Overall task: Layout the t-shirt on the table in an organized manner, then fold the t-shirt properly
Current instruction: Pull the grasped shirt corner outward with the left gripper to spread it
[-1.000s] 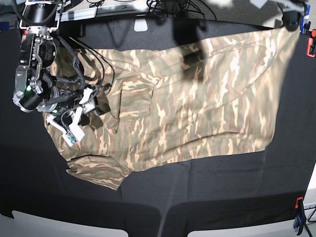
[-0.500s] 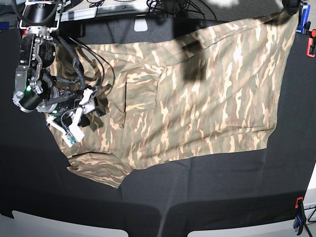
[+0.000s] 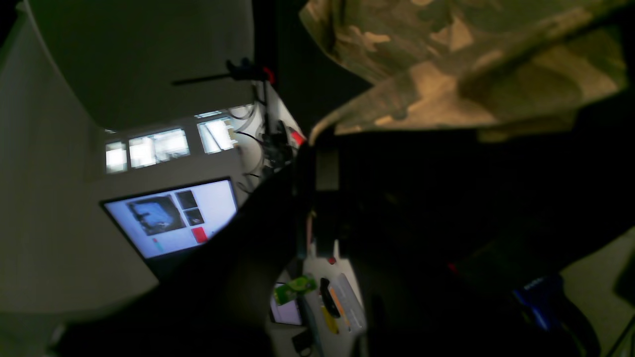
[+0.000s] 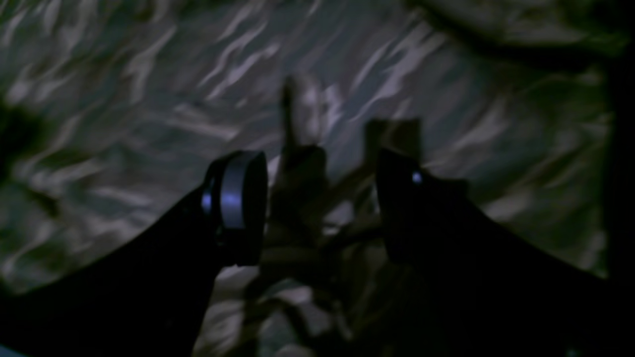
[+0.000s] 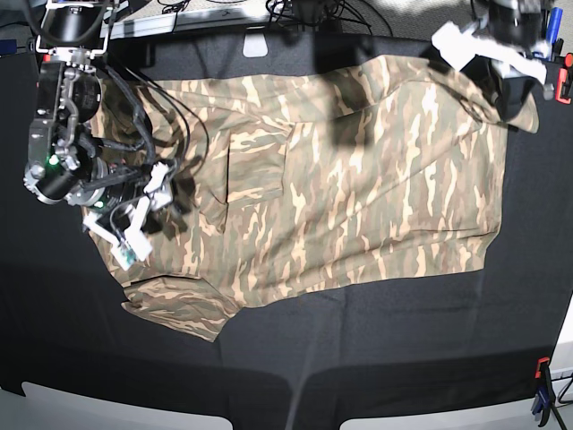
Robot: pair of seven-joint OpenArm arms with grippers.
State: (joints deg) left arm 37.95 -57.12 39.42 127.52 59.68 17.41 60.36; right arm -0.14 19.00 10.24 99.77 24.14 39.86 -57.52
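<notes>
shirt [image 5: 340, 179]: camo tee spread mostly flat on the black table [image 5: 376, 358], filling its middle and far half, chest pocket facing up

long axis: runs left-right across the base view, sleeves and shoulders at the left end, hem at the right end

left gripper [image 5: 501, 54]: clamped shut on the far right hem corner, lifting it a bit

right gripper [image 5: 134, 219]: jaws wide apart, hovering above the sleeve end, not gripping anything

writing: no readable text or brand
</notes>
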